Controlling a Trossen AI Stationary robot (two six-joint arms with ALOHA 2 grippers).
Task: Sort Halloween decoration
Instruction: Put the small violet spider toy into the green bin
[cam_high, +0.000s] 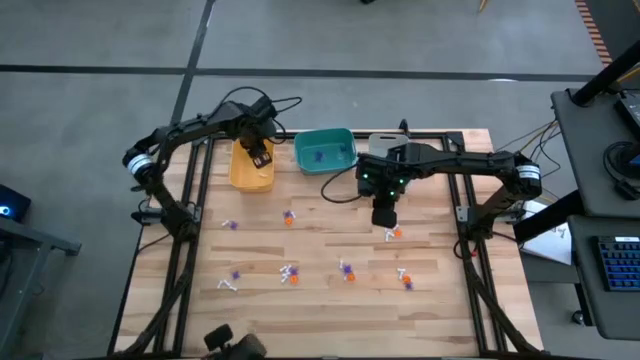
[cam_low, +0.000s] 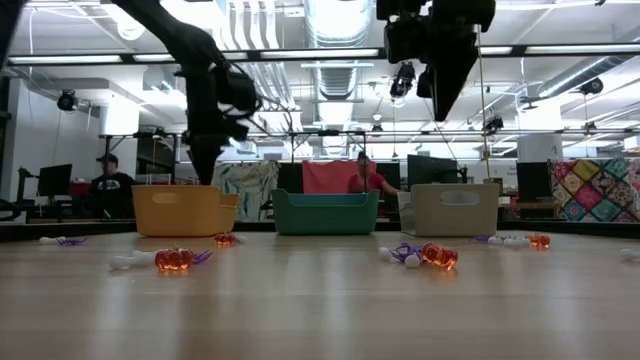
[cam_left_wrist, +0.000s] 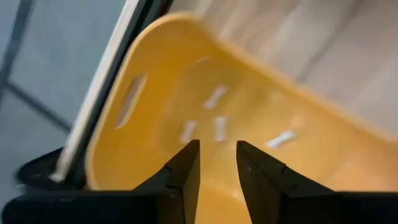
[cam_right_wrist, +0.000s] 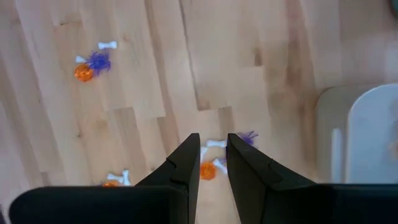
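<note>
Tiny orange, purple and white Halloween trinkets lie scattered on the wooden table (cam_high: 330, 245). One cluster (cam_high: 392, 233) lies just below my right gripper (cam_high: 385, 215). In the right wrist view an orange pumpkin (cam_right_wrist: 207, 170), a white bone (cam_right_wrist: 214, 144) and a purple spider (cam_right_wrist: 249, 135) lie under that gripper (cam_right_wrist: 212, 140), which hangs only slightly open and empty well above the table. My left gripper (cam_left_wrist: 217, 149) hangs open and empty over the yellow bin (cam_high: 250, 168). Several white bones (cam_left_wrist: 214, 96) lie on the bin's floor.
A teal bin (cam_high: 325, 150) holding purple-blue bits stands right of the yellow one. A grey bin (cam_right_wrist: 360, 143) stands beyond it, partly under my right arm. More trinkets (cam_high: 290, 272) lie along the table's near half. People sit in the room beyond (cam_low: 365, 180).
</note>
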